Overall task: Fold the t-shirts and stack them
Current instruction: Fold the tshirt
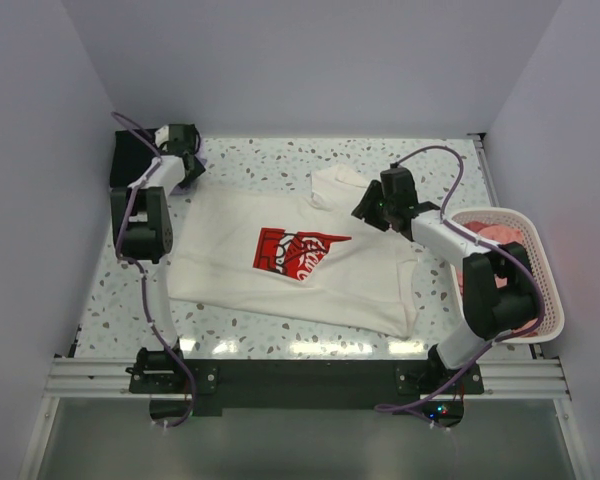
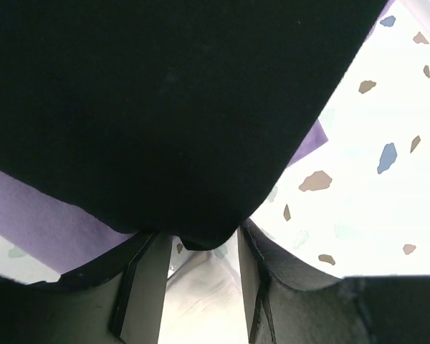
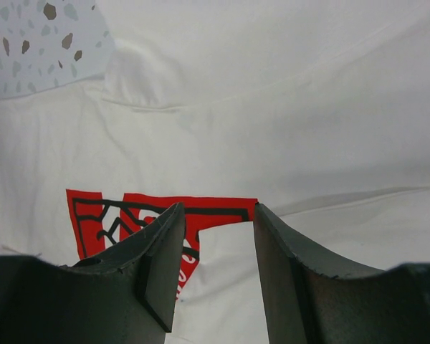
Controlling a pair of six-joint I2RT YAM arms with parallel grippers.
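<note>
The cream-white t-shirt (image 1: 280,290) lies spread across the middle of the tabletop (image 1: 280,160) with its red square print (image 1: 290,252) facing up. Its far right part is bunched into a lump, and its right edge is turned over on itself. The right hand (image 3: 216,211) hangs over that far right part with its fingers (image 3: 161,251) spread. In the right wrist view the red print and a flap of cream cloth show in the gap between them. Whether the tips touch the cloth cannot be told.

In the far left corner sits the black t-shirt (image 2: 165,107), lying on top of the pale lavender t-shirt (image 2: 43,208), which shows as a purple strip beneath it. The left hand (image 2: 203,251) is at this pile with its fingers apart. The rounded edge of the black cloth reaches into the mouth of the gap, with speckled tabletop visible behind. From above, the left arm covers only the right part of this pile, leaving much of the black cloth showing.

At the right edge stands the white slatted basket (image 1: 540,270), just beside the right arm. The salmon-pink t-shirt (image 1: 495,232) is inside it, partly hidden by the arm's elbow.
</note>
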